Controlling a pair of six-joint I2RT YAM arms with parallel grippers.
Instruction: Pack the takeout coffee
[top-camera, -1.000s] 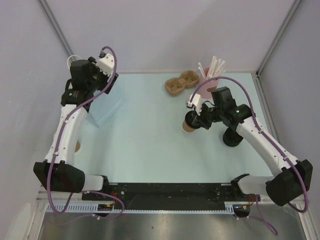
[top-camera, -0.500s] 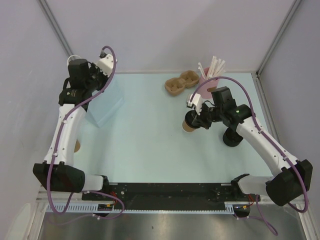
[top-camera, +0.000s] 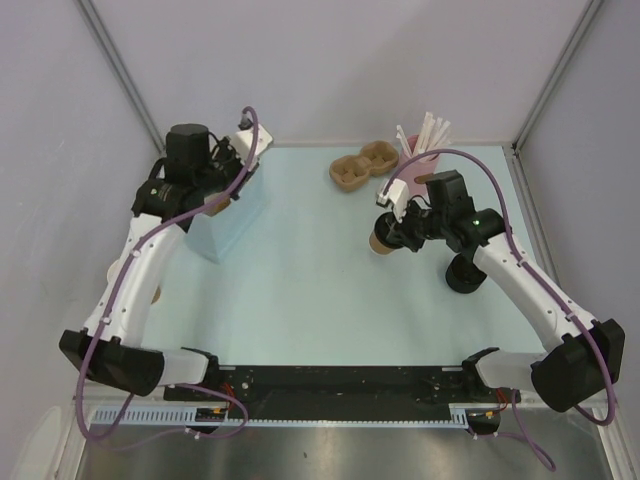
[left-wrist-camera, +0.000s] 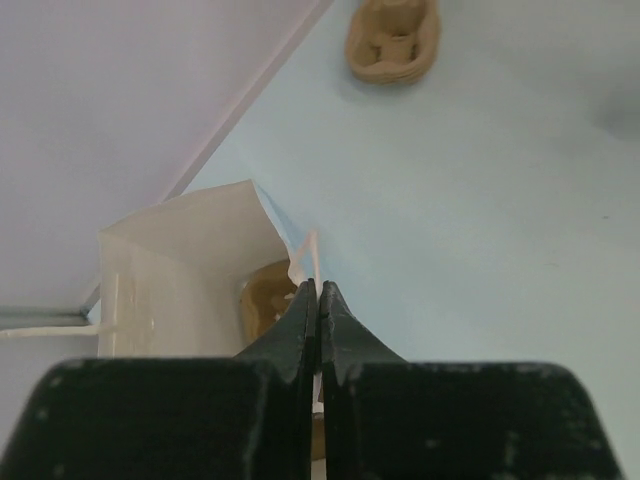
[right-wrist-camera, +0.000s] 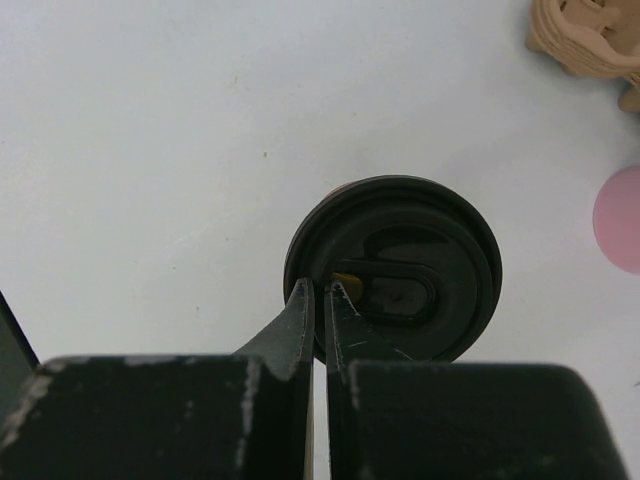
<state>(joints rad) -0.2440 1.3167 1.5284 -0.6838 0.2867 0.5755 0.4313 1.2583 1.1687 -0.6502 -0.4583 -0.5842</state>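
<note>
The right gripper is closed almost fully. Its two fingers pinch the rim of the black lid of the cup. The cup is right of the middle of the table, near the brown carrier and the straws. The left gripper is closed too, and it pinches the handle of the pale blue bag at the far left.

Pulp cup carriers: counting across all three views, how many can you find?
2, probably. One pulp carrier lies at the table's far edge. A tan shape inside the open bag, seen by the left wrist camera, looks like a second, mostly hidden.
</note>
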